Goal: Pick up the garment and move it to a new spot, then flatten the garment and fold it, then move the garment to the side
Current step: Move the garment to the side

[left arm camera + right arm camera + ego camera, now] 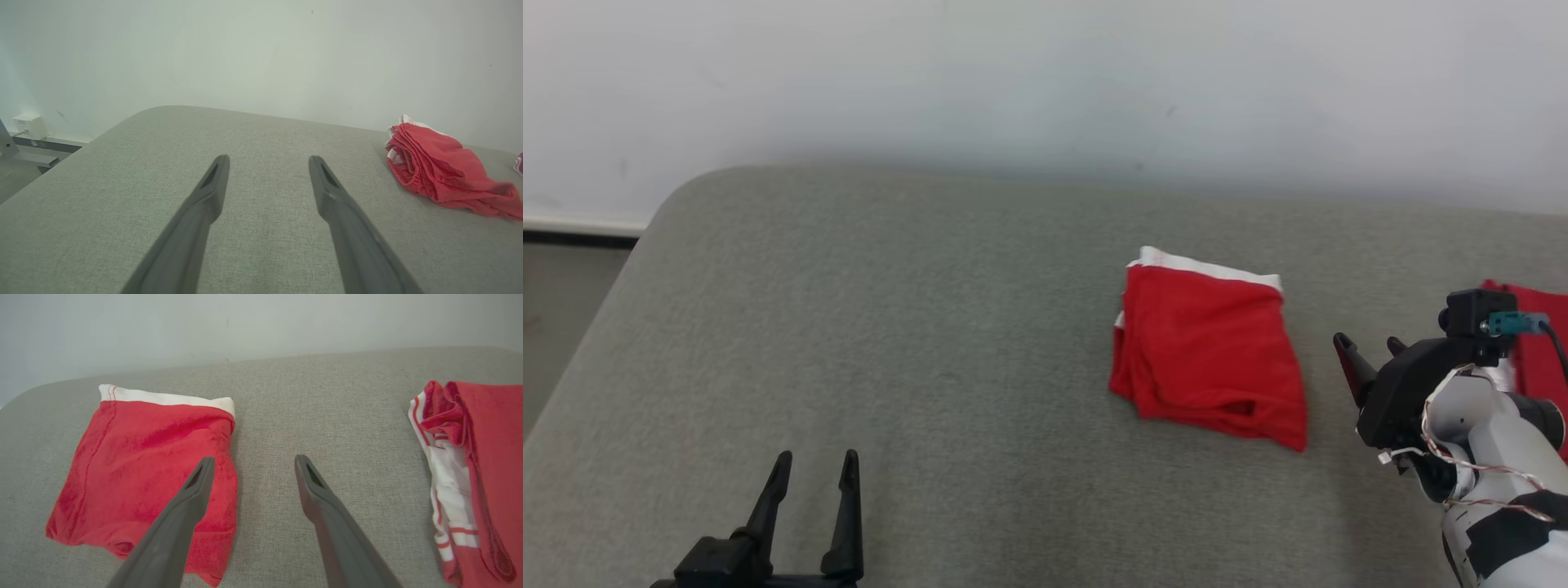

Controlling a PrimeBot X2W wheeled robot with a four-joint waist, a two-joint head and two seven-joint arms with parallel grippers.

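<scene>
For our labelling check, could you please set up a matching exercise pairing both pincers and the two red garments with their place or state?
1 left pincer
2 right pincer
3 folded garment
4 striped garment

A bunched, far right edge
B open, beside folded garment
C open, over bare surface
D flat, white band toward wall

Pairs: 1-C, 2-B, 3-D, 4-A

soft red cloth garment [1207, 355], matt woven tabletop [915, 343]

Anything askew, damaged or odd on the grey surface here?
The folded red garment lies slightly askew, its near edge bulging unevenly. A second red-and-white garment at the right is bunched and rumpled. No damage visible.
</scene>
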